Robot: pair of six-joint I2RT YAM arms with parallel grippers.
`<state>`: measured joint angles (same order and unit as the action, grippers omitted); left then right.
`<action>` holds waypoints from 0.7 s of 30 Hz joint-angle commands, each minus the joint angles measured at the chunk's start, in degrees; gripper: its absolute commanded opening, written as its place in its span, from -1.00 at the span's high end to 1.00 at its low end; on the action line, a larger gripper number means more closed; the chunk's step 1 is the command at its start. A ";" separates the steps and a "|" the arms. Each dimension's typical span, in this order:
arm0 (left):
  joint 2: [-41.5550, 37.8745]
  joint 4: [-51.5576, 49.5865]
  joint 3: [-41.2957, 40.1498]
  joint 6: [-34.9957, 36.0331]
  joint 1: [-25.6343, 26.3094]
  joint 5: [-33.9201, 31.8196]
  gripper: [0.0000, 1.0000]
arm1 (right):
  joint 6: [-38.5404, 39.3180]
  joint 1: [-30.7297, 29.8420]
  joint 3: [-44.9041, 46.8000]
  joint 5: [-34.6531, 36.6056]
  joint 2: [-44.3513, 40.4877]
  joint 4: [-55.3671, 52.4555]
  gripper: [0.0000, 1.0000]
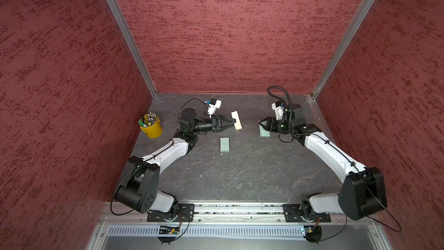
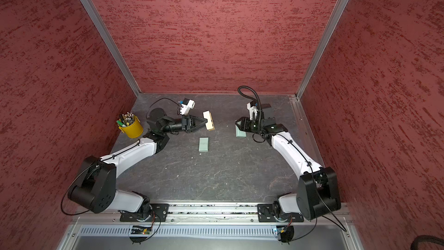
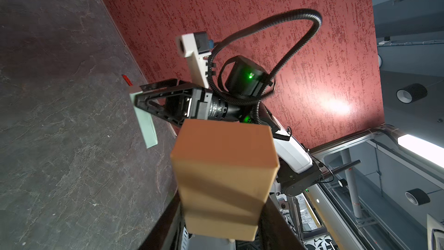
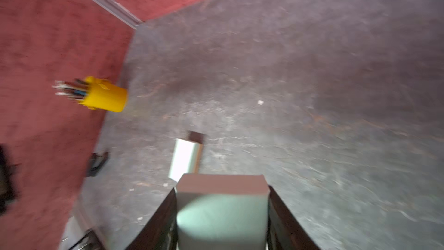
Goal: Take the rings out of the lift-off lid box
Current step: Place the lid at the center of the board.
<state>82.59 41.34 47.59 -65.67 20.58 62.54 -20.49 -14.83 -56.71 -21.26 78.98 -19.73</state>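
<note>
Box [image 1: 237,116], cream-coloured, sits clamped within left claw [image 1: 233,123].

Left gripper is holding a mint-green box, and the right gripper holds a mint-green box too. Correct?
No. The left gripper holds a cream-tan box, plain in the left wrist view. The right gripper does hold a mint-green box.

A yellow plastic pen bucket [image 1: 151,128] stands far left on the dark stone-patterned tabletop [image 1: 240,176]. A cream rectangular box [image 1: 237,119] sits in the left gripper [image 1: 232,123]; a flat mint-green box [image 1: 224,144] lies just near of it. Right of both, a 2nd mint-green box [image 1: 264,133] sits in the right gripper [image 1: 261,123].
</note>
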 commanded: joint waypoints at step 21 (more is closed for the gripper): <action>-1.21 -1.61 2.69 1.97 1.84 -1.15 0.30 | 5.64 0.24 9.18 19.10 10.96 6.10 -0.10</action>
<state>82.59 39.79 49.01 -64.77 21.93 62.30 -15.70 -14.79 -47.40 -4.47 89.47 -16.38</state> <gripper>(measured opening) 0.462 0.550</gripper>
